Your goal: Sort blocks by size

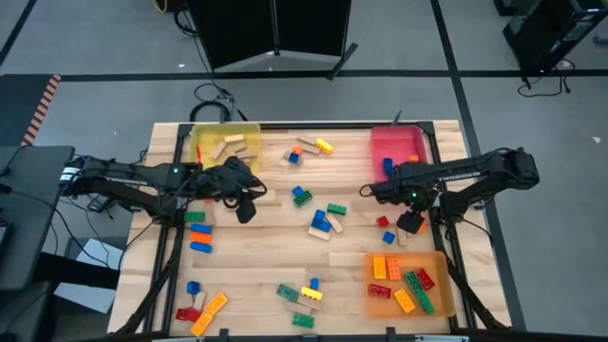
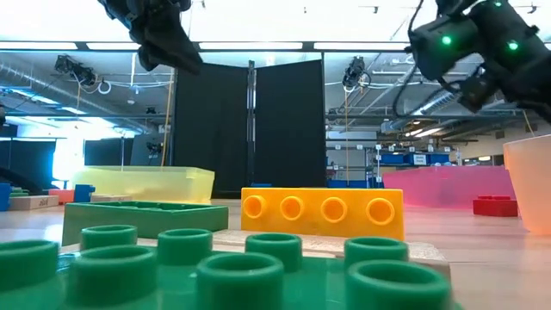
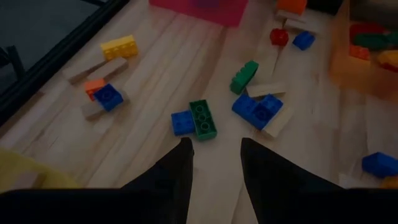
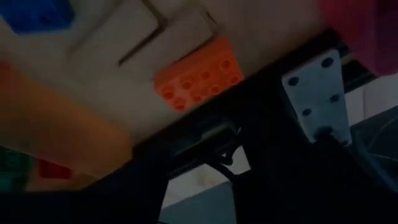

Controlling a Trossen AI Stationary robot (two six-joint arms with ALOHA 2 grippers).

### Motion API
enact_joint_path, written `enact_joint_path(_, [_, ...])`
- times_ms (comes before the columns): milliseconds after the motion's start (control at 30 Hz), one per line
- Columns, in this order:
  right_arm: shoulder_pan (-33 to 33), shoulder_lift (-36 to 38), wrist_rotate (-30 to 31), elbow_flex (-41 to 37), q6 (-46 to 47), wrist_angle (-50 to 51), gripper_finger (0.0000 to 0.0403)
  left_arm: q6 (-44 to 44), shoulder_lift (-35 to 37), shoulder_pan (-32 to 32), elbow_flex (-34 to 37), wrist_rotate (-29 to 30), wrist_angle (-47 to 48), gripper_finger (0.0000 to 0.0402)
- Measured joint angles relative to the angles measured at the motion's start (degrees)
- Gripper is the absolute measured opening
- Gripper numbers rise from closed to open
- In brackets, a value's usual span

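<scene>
Blocks (image 1: 319,223) lie scattered over the wooden worktop (image 1: 266,256), some already in the yellow tray (image 1: 226,142) at the far left, the pink tray (image 1: 397,145) at the far right and the orange tray (image 1: 407,283) at the near right. The left pincer (image 1: 245,211) hovers above the worktop near the yellow tray, its fingers (image 3: 177,171) parted with nothing between them. The right pincer (image 1: 410,220) sits between the pink and orange trays beside an orange brick (image 4: 200,81); it is open.

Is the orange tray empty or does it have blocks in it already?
Not empty. The high view shows the orange tray at the table's near right corner holding several studded bricks: orange, yellow, green and red.
</scene>
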State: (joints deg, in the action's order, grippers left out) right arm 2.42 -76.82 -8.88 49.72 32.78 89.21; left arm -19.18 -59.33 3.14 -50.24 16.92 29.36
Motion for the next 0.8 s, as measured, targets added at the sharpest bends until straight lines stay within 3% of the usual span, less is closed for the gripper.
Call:
enact_joint_path(367, [-4.73,-4.15,-1.83,-2.37,-5.79,-6.97,0.0367,-0.82,-0.24,-0.03,0.0,-0.02,-0.33,0.0141])
enact_joint_path(567, [-7.17,-9.0,2.27,-2.37,-8.26,-7.61,0.038,-2.27,-0.24,-0.03,0.0,-0.02,-0.35,0.0141])
enact_joint_path(800, [-8.38,-17.45,1.53,-2.37,-14.26,-8.83,0.0378,-2.33,-0.24,-0.03,0.0,-0.02,-0.42,0.0141])
